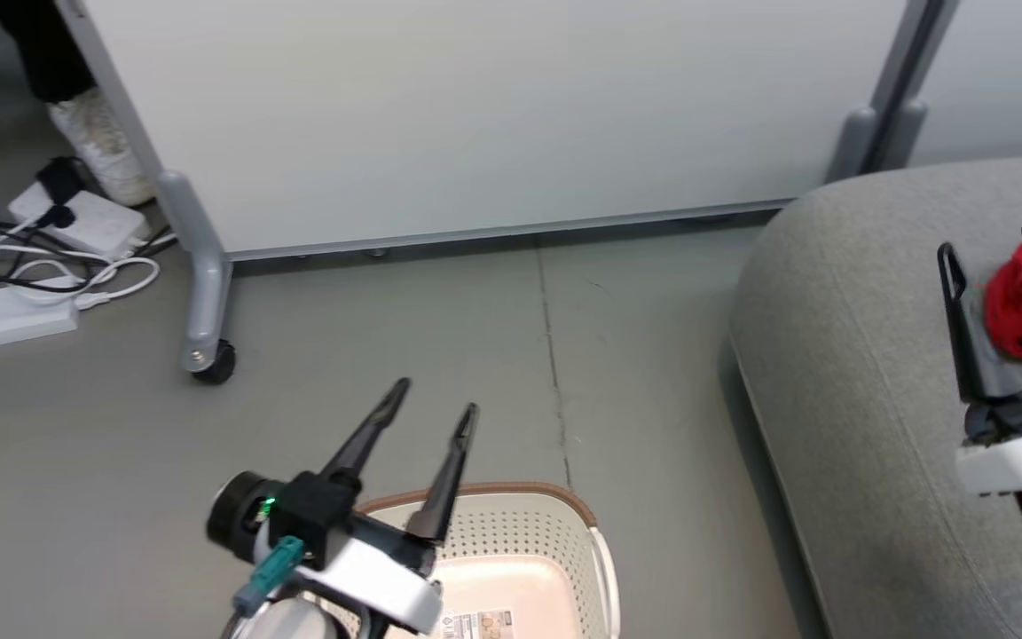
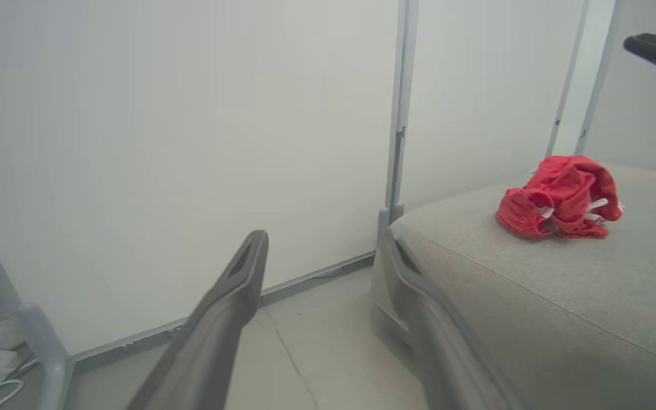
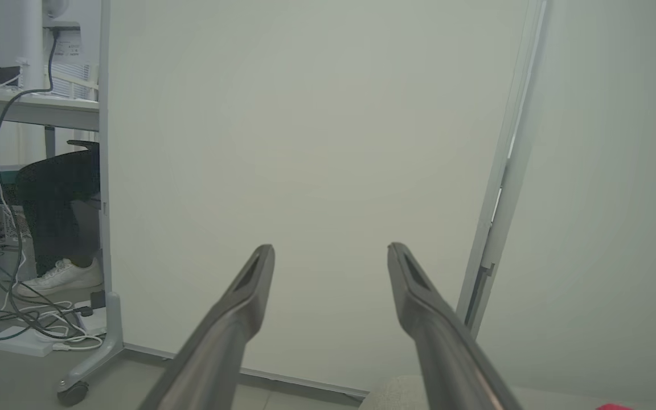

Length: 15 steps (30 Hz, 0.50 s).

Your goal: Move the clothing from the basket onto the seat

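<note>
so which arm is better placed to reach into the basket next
Left. The open left pincer hangs just above the basket rim, while the open right pincer is over the seat by the red clothing. The basket's visible bottom looks bare, though.

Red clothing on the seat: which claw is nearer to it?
Right. The right claw hangs open above the clothing; the left claw is open over the basket, across the floor.

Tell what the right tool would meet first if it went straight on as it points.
Most likely the white panel: the open right tool aims squarely at it, nothing between. The clothing lies below that line.
</note>
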Motion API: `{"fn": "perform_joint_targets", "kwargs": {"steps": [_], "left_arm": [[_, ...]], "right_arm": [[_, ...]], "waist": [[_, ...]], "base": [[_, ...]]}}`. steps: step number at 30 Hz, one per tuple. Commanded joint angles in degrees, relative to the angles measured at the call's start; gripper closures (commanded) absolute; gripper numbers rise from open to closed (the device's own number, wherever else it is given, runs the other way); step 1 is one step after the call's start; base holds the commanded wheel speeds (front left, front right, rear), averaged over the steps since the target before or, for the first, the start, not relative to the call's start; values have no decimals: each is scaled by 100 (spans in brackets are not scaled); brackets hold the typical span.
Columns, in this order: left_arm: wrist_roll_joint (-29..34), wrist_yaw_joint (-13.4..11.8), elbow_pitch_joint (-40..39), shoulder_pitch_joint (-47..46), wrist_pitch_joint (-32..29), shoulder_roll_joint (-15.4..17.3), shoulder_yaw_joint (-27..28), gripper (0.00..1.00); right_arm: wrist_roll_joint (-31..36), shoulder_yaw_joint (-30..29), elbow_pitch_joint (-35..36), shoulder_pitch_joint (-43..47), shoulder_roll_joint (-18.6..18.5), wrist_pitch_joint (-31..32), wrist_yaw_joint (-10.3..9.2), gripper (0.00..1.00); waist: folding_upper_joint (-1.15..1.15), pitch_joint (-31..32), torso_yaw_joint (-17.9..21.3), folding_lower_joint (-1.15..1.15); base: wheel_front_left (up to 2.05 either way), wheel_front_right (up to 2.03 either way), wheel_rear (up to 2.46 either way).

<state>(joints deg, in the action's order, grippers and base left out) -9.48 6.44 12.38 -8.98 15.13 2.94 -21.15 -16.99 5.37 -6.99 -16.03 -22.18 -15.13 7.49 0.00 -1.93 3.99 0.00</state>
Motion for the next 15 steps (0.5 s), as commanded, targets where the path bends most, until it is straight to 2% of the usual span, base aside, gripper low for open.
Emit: {"fn": "perform_joint_targets", "kwargs": {"steps": [1, 9, 15], "left_arm": [[31, -127, -44, 124, 1, 14, 265, 0], [-47, -454, -123, 442, 1, 9, 825, 0], [-187, -540, -14, 614, 1, 4, 951, 0]], "right_arm": [[51, -74, 47, 208, 138, -1, 1, 0], [144, -244, -44, 881, 778, -1, 1, 0], [49, -431, -36, 1187, 1233, -1, 1, 0]], "waist": [[0, 124, -230, 0], [0, 202, -598, 0], [0, 214, -710, 0]], "base": [[0, 0, 0], [0, 0, 0], [0, 0, 0]]}}
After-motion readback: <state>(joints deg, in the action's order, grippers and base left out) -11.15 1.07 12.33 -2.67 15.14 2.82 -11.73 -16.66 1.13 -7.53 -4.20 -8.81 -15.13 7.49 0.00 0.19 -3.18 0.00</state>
